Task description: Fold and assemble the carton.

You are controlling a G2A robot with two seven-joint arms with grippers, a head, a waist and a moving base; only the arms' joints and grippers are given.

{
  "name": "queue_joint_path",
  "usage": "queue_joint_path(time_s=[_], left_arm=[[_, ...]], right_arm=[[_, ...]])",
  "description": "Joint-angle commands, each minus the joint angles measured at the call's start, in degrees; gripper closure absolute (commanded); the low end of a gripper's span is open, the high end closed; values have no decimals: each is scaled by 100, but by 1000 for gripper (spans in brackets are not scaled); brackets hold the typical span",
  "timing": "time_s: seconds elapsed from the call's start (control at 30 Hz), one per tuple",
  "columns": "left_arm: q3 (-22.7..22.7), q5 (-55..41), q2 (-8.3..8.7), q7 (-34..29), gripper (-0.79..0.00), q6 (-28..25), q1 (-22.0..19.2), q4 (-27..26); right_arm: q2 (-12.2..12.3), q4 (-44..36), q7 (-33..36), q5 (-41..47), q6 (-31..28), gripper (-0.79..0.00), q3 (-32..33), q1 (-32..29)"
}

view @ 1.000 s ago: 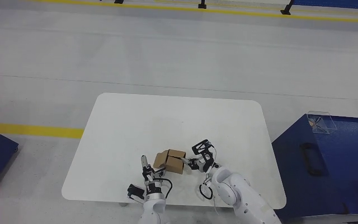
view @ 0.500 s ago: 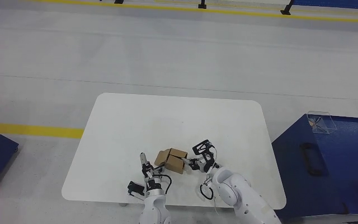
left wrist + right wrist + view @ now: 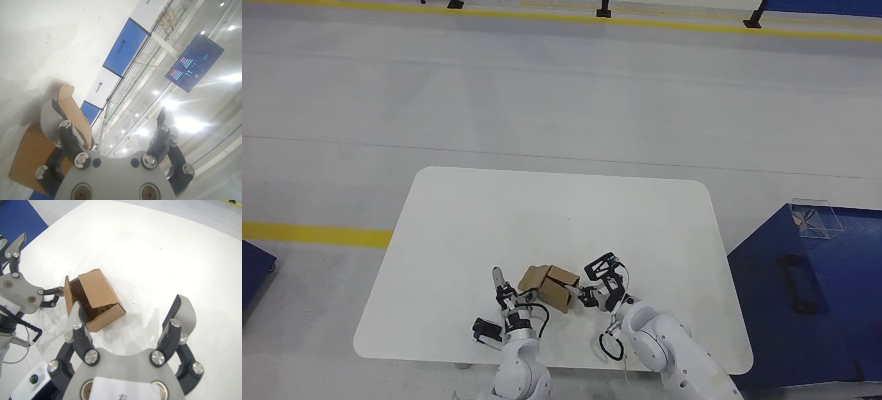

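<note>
Carton: a small brown cardboard carton [image 3: 548, 287] lies on the white table [image 3: 642, 215], in the lower middle of the top view, close to the table's near edge and between the two grippers.
Carton's state: in the right wrist view the carton [image 3: 98, 294] is partly formed. Its walls stand up, one end is open and shows a dark inside, one side flap stands out toward the left gripper, and a wider flap slants over the opening.
Left gripper: the left gripper [image 3: 513, 291] sits just left of the carton in the top view, with its fingers spread wide and nothing clamped between them.
Left gripper's contact: in its own wrist view the left gripper [image 3: 108, 107] has one pad lying against the carton's outstanding flap [image 3: 72, 111], while the other finger stands free in the air. In the right wrist view, left of centre, the left gripper [image 3: 42, 262] meets that flap's outer edge with one fingertip.
Right gripper: the right gripper [image 3: 592, 279] is just right of the carton in the top view. In its wrist view the right gripper [image 3: 127, 300] is opened wide and grips nothing.
Right gripper's contact: one finger lies in front of the carton's open end, and I cannot tell whether it touches the cardboard. The other finger is over bare table [image 3: 151, 247].
Around: a blue cabinet [image 3: 802, 300] stands beside the table at the right edge of the top view. A wall screen with coloured bars [image 3: 194, 62] shows at the upper right of the left wrist view.
</note>
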Motion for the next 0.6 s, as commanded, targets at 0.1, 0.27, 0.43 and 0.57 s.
queue_joint_path(time_s=[0.1,0.27,0.43,0.57], left_arm=[[-103,-231,-54,-158,-785,-123,-72,133],[-229,-336,-87,-404,-785,-491,-44,107],[-301,-235,-106,-621,-785,-741,75,-36],[-316,-72,-122,-769,-785,-822,150,-129]], right_arm=[[2,-63,35,-17,-17,-785,47,-45],[-2,-62,48,-67,-7,-785,63,-72],[1,-91,50,-113,-17,-785,112,-106],[8,-141,53,-125,-28,-785,181,-141]])
